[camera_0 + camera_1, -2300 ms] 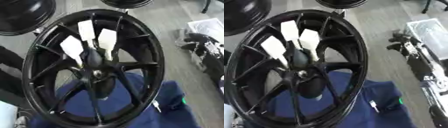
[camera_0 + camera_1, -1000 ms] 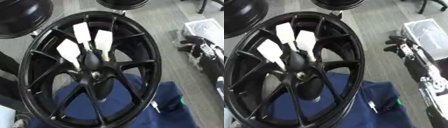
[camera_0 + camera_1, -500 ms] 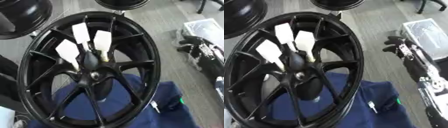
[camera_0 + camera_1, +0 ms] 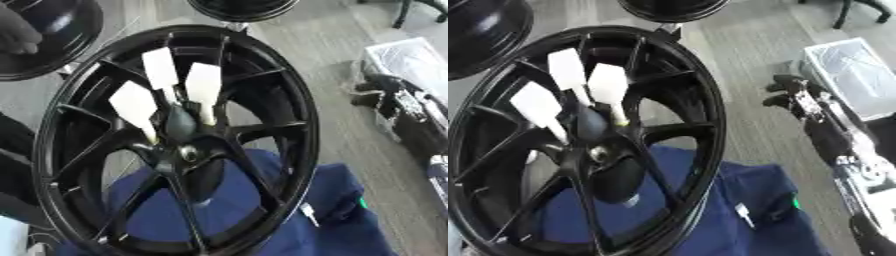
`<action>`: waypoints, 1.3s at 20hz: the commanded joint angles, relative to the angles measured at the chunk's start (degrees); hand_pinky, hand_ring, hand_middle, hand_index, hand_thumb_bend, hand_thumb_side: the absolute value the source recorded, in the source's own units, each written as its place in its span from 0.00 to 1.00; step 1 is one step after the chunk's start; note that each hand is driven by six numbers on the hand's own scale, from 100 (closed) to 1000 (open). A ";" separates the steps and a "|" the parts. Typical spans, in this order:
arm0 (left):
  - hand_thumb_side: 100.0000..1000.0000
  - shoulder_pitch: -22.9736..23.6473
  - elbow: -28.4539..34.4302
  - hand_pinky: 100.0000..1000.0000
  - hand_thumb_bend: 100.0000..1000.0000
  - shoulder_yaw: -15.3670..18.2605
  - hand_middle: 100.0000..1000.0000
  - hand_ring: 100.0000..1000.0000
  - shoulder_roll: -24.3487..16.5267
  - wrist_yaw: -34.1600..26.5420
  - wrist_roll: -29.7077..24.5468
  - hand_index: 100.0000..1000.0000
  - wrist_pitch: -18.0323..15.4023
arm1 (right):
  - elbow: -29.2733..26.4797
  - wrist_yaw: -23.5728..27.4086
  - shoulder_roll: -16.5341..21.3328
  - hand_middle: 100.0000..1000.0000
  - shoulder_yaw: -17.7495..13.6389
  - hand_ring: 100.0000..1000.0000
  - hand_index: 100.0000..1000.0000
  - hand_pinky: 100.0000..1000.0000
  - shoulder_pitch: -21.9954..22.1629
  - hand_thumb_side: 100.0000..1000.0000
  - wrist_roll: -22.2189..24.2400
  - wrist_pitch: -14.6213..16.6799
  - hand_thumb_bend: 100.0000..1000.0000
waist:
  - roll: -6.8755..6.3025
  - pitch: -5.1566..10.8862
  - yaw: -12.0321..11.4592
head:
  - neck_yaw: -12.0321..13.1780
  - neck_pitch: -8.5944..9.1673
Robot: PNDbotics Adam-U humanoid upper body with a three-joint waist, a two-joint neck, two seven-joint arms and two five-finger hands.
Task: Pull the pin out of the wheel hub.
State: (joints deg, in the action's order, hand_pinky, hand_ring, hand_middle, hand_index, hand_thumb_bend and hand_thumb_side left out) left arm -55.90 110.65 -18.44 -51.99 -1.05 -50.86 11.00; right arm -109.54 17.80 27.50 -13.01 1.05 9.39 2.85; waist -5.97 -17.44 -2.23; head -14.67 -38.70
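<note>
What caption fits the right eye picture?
Black wheel with three white tags near its hub, over blue cloth; right hand waits beside.

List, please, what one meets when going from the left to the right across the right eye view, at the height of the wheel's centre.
Black wheel rim → wheel hub → grey floor → the robot's right hand, held out beside the wheel.

Even, fairly bright light from above; soft glare streaks the black wheel hub [image 4: 179,145] rim and spokes. Both views are softly blurred throughout, and shadows on the grey floor [image 4: 350,130] are faint
</note>
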 commanded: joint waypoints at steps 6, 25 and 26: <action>0.35 -5.49 -7.02 0.79 0.38 -4.37 0.72 0.77 3.55 1.48 -1.10 0.86 -0.37 | -0.61 -0.25 1.67 0.69 -0.20 0.66 0.79 0.88 -0.12 0.69 0.30 0.12 0.00 | 0.22 1.42 0.16 | 0.30 -0.27; 0.23 -11.55 -11.33 0.78 0.50 -11.98 0.73 0.78 10.25 9.24 -1.10 0.85 -7.67 | -0.35 -0.44 1.59 0.69 0.08 0.66 0.79 0.88 -0.13 0.70 0.61 0.07 0.00 | 0.36 1.49 0.33 | 0.04 0.68; 0.22 -11.56 -11.55 0.78 0.51 -12.31 0.73 0.78 10.39 9.73 -1.10 0.85 -8.14 | -0.32 -0.46 1.61 0.69 0.10 0.66 0.79 0.88 -0.14 0.70 0.64 0.05 0.00 | 0.35 1.50 0.34 | 0.04 0.72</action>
State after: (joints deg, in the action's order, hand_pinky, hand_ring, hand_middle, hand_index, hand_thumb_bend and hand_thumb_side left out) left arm -66.15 98.82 -30.99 -40.98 7.71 -52.00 3.69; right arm -109.35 17.80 27.52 -12.68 1.06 9.88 2.82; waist -6.01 -17.38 -1.91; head -14.46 -38.69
